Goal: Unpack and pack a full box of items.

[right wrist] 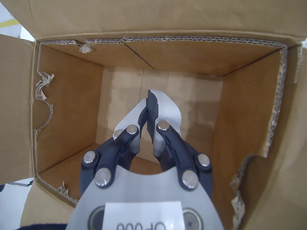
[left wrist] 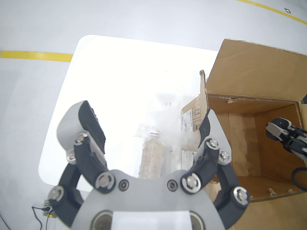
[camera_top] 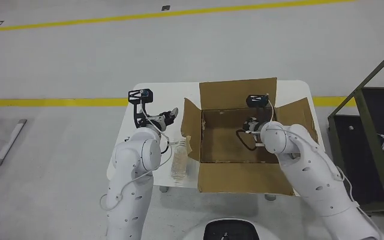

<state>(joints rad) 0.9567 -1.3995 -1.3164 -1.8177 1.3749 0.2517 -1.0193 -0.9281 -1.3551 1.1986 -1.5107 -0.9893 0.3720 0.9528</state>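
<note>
Top view is showing the bottle (camera_top: 179, 161) lying beside the box (camera_top: 240, 93), left gripper (left wrist: 147, 117) hanging open near it, right gripper (right wrist: 149, 111) clenched empty inside the box; probably light, crushable, so I'm thinking mid-body grab.
</note>
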